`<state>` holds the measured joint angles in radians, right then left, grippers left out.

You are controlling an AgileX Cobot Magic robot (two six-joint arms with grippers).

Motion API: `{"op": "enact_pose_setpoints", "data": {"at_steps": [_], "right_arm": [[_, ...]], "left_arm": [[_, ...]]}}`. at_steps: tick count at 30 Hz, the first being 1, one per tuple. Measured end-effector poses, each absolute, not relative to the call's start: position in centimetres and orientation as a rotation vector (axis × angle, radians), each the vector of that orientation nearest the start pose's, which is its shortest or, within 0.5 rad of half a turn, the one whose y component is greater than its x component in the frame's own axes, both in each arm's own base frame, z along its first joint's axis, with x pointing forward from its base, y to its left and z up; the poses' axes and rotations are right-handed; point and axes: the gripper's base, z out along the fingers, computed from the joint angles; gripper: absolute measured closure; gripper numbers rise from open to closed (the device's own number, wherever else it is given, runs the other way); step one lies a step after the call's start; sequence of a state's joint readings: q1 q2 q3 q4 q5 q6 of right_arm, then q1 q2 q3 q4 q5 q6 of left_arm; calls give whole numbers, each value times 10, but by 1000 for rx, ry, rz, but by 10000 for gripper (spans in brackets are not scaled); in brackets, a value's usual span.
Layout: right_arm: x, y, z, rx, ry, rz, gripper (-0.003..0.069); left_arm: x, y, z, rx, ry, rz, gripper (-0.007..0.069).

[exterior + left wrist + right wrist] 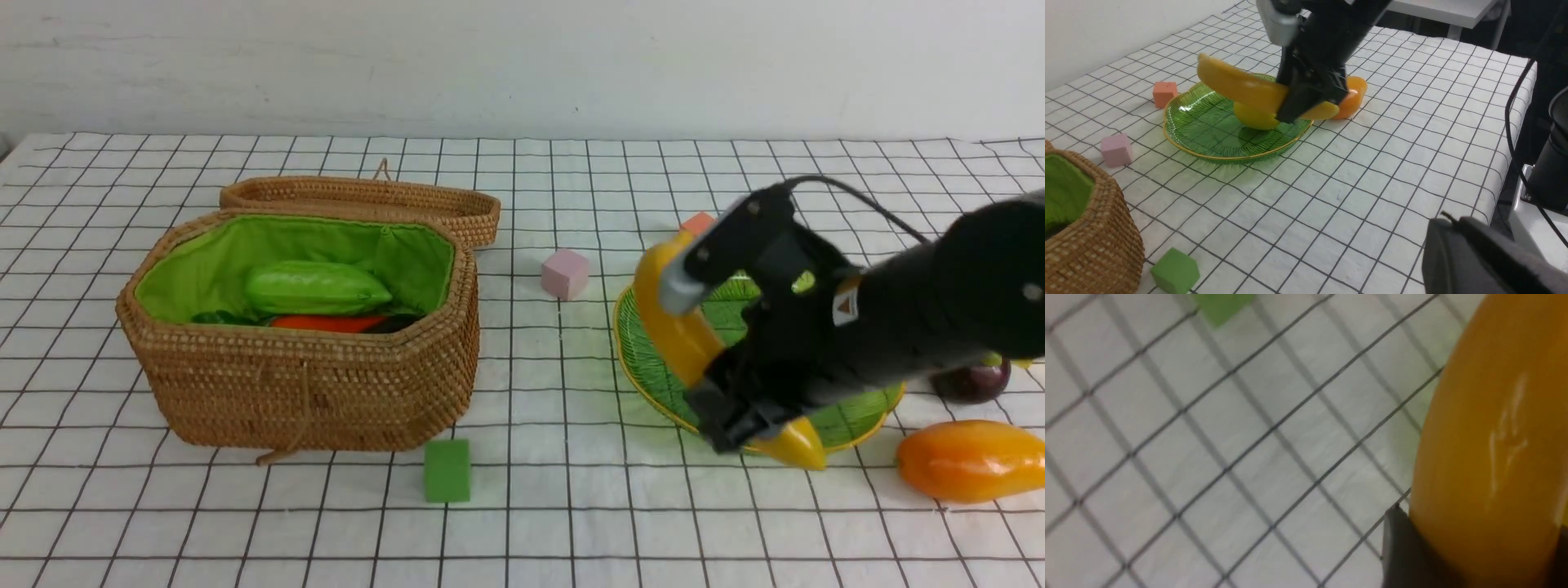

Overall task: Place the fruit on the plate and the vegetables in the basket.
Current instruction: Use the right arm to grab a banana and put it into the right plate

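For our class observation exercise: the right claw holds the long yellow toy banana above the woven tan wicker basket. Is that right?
Not quite. The right claw does hold the long yellow toy banana, but above the leaf-shaped translucent green glass plate, not the woven tan wicker basket, which stands apart on the left. The front view shows it.

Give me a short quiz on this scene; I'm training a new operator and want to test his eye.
1. True or false: the mango lies on the cloth, not on the plate.
2. What does the right hand grip? A lemon, B banana, C carrot.
3. What colour is the cube in front of the basket?
Key: 1 true; 2 B; 3 green.
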<state>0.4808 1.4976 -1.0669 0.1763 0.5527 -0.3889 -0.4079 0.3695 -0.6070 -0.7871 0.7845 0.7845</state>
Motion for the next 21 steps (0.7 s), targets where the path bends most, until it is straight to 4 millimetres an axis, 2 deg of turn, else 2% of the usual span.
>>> {"op": "enact_pose_setpoints", "data": {"at_steps": [1, 3, 5, 6, 8, 12, 14, 15, 18, 20, 21], "right_arm": [[297, 152, 268, -751, 2344, 253, 316], [321, 150, 259, -574, 2399, 289, 316], [340, 150, 244, -476, 2443, 301, 316], [341, 149, 245, -468, 2440, 303, 316], [360, 151, 229, -400, 2482, 309, 316], [372, 155, 217, -380, 2504, 314, 314], [378, 158, 216, -364, 2504, 329, 242], [378, 158, 216, -362, 2505, 331, 233], [378, 159, 226, -353, 2496, 352, 92], [374, 159, 238, -361, 2500, 362, 45], [369, 157, 251, -376, 2498, 362, 32]], "left_arm": [[34, -64, 340, 867, 1652, -650, 617], [35, -64, 340, 863, 1649, -649, 617], [35, -64, 340, 863, 1649, -649, 617], [35, -64, 340, 863, 1649, -649, 617], [34, -64, 340, 867, 1652, -650, 617], [34, -64, 339, 872, 1655, -653, 617], [34, -64, 339, 872, 1655, -653, 617], [34, -64, 339, 872, 1655, -653, 617], [34, -64, 339, 875, 1657, -654, 617], [34, -64, 339, 876, 1657, -655, 617], [34, -64, 339, 876, 1657, -655, 617]]}}
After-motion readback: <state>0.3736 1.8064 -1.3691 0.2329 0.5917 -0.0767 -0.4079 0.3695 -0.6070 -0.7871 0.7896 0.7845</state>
